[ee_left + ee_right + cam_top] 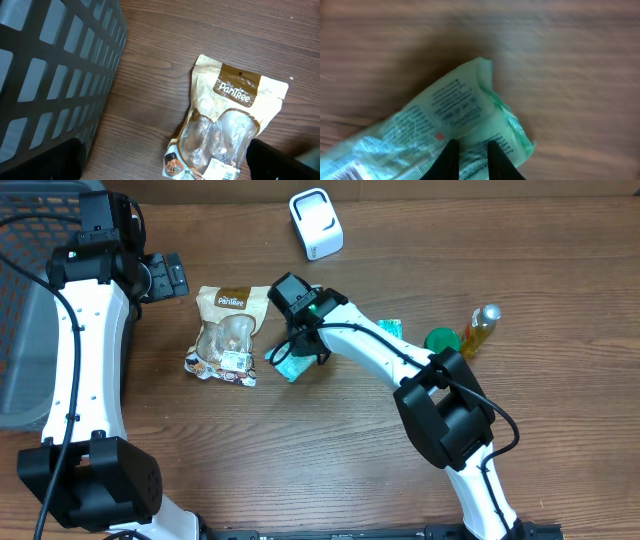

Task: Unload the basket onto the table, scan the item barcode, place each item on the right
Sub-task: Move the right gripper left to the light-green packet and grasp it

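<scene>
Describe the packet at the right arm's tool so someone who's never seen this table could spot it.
Find the tan PanTree pouch left of centre on the wooden table. Just right of it, the right tool pinches a green packet. Unlike the pouch, it is small, pale green crinkly film with fine print.

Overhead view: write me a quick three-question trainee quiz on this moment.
1. True or false: the right tool grips the green packet.
2. Which lies nearest the basket: A snack pouch, B bottle, C scanner?
3. Fill in: the left tool is ____.
Key: 1 true; 2 A; 3 open.
</scene>
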### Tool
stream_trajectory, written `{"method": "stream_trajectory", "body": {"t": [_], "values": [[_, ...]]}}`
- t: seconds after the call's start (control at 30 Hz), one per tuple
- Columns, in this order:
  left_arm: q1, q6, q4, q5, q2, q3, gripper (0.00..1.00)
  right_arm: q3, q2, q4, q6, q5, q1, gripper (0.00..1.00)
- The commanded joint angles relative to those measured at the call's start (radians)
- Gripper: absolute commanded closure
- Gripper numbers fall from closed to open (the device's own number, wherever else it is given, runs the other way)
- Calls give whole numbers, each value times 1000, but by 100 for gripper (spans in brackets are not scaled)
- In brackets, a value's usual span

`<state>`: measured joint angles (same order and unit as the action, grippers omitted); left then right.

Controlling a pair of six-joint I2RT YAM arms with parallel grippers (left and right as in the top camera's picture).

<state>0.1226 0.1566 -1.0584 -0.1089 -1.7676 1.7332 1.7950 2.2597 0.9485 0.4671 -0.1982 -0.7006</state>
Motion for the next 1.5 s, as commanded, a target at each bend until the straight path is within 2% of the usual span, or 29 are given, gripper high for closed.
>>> {"method": "stream_trajectory", "body": {"t": [0.0, 0.13, 0.2, 0.5, 0.63, 0.8, 0.9, 1.13, 1.47], "values": [[8, -3, 0, -13, 2, 15, 0, -8, -40, 71, 31, -82, 7, 84], [8, -3, 0, -13, 2, 15, 0, 4, -84, 92, 30, -69, 8, 83], [8, -3, 0, -13, 2, 15, 0, 21, -110, 95, 26, -42, 8, 78], [8, -3, 0, -13, 2, 15, 0, 23, -138, 110, -213, 161, 8, 69], [8, -3, 0, -13, 2, 15, 0, -21, -136, 98, -289, 163, 7, 57], [8, -3, 0, -13, 2, 15, 0, -79, -135, 18, -376, 157, 10, 55], [8, -3, 0, -13, 2, 15, 0, -90, -126, -10, -398, 155, 10, 49], [8, -3, 0, -13, 2, 15, 0, -90, -92, -29, -409, 100, 10, 48], [8, -3, 0, -13, 2, 15, 0, -91, -74, -44, -451, 145, 10, 48]]}}
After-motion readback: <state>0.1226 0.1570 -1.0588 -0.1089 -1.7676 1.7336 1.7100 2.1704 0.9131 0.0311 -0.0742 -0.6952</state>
